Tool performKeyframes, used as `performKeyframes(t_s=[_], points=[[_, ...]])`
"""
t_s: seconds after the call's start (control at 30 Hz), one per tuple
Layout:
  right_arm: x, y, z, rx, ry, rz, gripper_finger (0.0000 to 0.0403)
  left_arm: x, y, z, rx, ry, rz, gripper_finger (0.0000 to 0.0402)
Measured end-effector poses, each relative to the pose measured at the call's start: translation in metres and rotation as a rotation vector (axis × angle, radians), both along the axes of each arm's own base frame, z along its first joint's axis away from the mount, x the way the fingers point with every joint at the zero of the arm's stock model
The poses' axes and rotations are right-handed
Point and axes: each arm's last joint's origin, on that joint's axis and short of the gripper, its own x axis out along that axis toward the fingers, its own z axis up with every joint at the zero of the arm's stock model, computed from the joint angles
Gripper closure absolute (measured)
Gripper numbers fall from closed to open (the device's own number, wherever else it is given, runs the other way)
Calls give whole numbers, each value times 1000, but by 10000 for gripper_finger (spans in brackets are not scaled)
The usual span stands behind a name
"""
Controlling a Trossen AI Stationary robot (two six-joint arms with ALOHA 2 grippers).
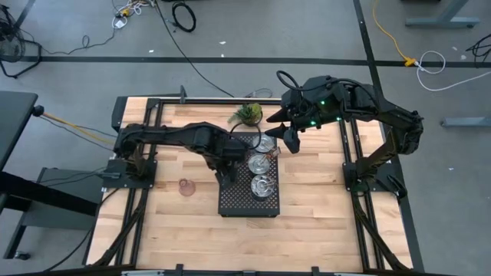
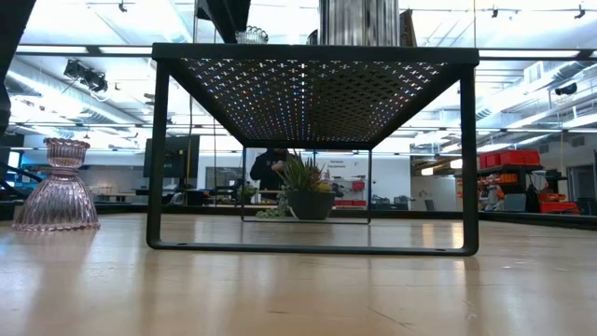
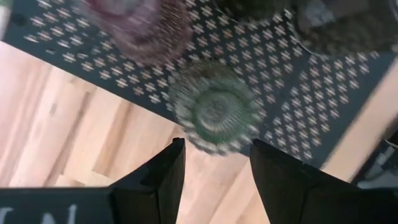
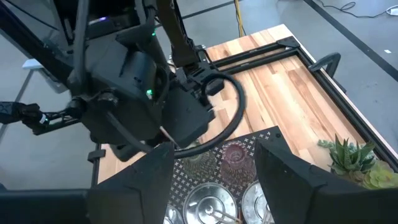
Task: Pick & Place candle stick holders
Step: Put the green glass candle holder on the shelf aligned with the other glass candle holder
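Note:
A black perforated tray [image 1: 249, 201] stands mid-table and carries three silver canisters. My left gripper [image 1: 228, 167] points down over the tray's left edge, shut on a greenish ribbed glass holder [image 3: 214, 112]. A pink glass holder [image 4: 235, 155] stands on the tray just beyond it. Another pink glass holder [image 1: 185, 186] stands on its flared base on the wood, left of the tray. My right gripper [image 1: 290, 138] hovers open above the tray's far right corner, with nothing between its fingers. My left gripper pinches the greenish glass holder by two opposite sides of its round body [image 3: 186, 134], one finger [image 3: 174, 165] on each side. The fingers come from above, pointing down. The holder sits upright below them over the tray's edge; whether its foot touches the tray I cannot tell.
A small green potted plant [image 1: 248, 115] stands just beyond the tray's far edge. Black frame rails [image 1: 153, 103] run along the table's sides. Bare wood [image 1: 322, 222] lies near and to the right of the tray.

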Motion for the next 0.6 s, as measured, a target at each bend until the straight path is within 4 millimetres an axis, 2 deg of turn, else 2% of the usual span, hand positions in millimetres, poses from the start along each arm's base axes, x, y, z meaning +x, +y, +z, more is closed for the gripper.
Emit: performKeyframes(t_s=[0.3,0.6], points=[[0,0,0,0,0,0,181,4,17,1,30,-36,40,224],[0,0,0,0,0,0,181,6,17,1,-13,-50,11,225]])
